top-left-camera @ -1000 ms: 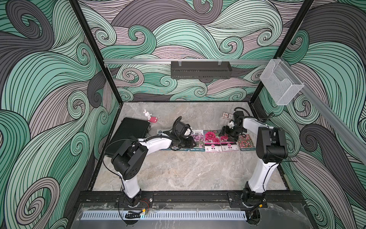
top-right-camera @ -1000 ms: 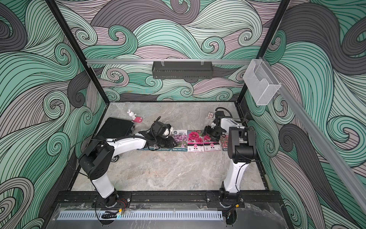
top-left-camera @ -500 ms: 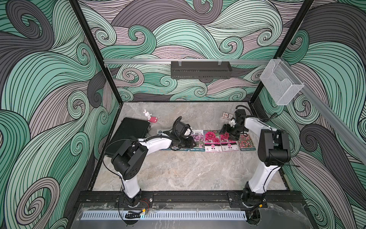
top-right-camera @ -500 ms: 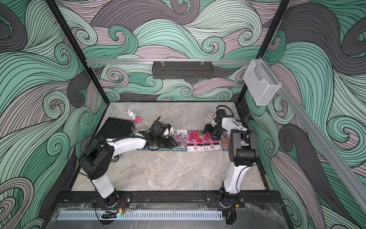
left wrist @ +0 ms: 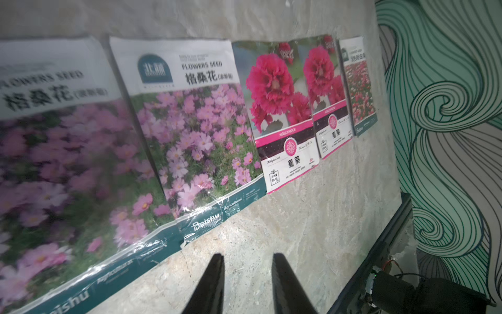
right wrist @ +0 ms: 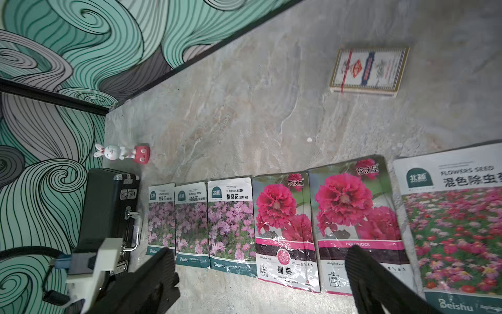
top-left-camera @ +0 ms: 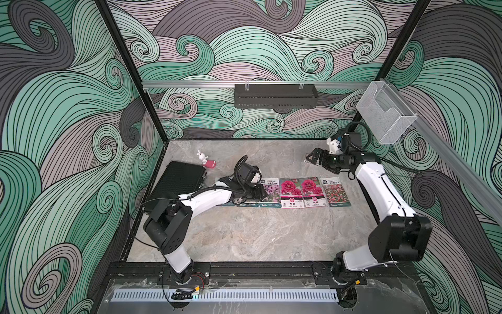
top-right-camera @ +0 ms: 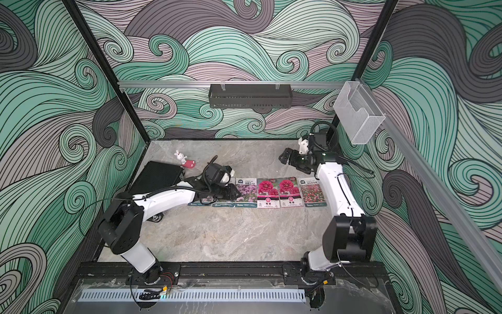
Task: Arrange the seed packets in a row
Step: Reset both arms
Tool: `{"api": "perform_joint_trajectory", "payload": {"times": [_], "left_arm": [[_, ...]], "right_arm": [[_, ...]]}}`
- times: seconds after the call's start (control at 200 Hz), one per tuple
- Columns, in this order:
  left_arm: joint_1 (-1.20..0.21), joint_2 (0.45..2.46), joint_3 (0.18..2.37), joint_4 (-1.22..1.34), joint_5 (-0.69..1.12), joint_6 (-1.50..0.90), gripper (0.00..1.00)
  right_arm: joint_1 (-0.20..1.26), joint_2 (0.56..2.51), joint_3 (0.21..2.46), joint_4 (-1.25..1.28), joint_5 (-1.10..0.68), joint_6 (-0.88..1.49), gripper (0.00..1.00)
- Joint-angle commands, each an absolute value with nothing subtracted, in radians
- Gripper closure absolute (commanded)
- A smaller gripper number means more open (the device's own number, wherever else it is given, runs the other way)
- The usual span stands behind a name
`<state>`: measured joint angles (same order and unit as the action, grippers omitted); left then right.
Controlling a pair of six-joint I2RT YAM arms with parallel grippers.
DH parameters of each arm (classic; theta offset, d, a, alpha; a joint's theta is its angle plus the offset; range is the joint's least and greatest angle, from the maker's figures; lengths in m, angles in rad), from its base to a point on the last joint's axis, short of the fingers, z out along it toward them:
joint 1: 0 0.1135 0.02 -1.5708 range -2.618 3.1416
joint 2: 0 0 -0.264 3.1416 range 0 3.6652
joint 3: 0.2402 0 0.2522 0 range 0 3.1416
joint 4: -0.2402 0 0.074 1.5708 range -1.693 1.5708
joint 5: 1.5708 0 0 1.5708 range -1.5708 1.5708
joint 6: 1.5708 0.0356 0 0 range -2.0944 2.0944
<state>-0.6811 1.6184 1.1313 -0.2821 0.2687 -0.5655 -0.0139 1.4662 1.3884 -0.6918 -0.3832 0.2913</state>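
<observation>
Marble counter [top-left-camera: 258, 233], wave-patterned walls. The seed packets [right wrist: 282, 223] lay flat in one row across mid-counter, all six close side by side. My left jaws hung narrowly parted and empty just off their lower edges. My right jaws gaped wide and empty, raised behind the row. Judgement: any final squaring wanted low nudges, not pinches.

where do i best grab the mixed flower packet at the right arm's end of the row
Probably its outer long edge, coming from the right arm's side. The mixed flower packet lies flat on the table, too thin to pinch from above, and its other long edge sits close beside a magenta packet, so only the outer edge leaves room to slip under.
</observation>
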Motion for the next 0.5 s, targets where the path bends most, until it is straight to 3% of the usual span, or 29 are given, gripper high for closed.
{"api": "perform_joint_trajectory", "payload": {"times": [0.0, 0.295, 0.495], "left_arm": [[-0.619, 1.485, 1.197, -0.415, 0.136, -0.478, 0.67], [-0.269, 1.223, 1.095, -0.456, 0.025, -0.34, 0.47], [-0.091, 1.202, 0.985, -0.418, -0.122, -0.284, 0.39]], "right_arm": [[-0.038, 1.406, 1.35, -0.682, -0.341, 0.234, 0.0], [-0.139, 1.193, 1.139, -0.532, -0.295, 0.125, 0.0], [-0.223, 1.083, 0.971, -0.367, -0.319, 0.1, 0.0]]}}
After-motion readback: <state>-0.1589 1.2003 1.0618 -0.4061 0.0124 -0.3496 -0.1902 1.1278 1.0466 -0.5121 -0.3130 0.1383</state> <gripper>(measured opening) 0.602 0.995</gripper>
